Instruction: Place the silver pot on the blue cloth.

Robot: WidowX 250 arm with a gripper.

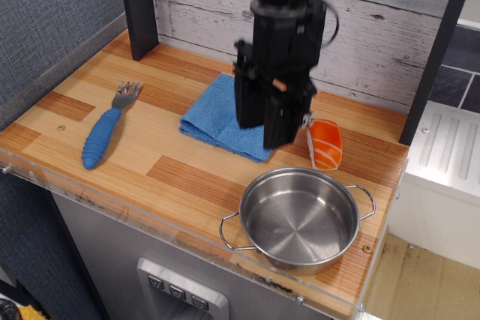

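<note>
The silver pot (300,219) stands upright and empty near the front right of the wooden counter, its two wire loop handles pointing front-left and back-right. The blue cloth (214,114) lies flat behind and to the left of it, apart from the pot. My gripper (266,134) hangs over the right part of the cloth and hides that part. It is just behind the pot's far rim and does not touch the pot. Its two dark fingers look slightly apart and hold nothing.
An orange and white salmon sushi piece (328,145) lies right of the cloth, behind the pot. A blue-handled fork (105,129) lies at the left. A dark post (139,5) stands at the back left. The counter's front edge (187,237) has a clear plastic lip.
</note>
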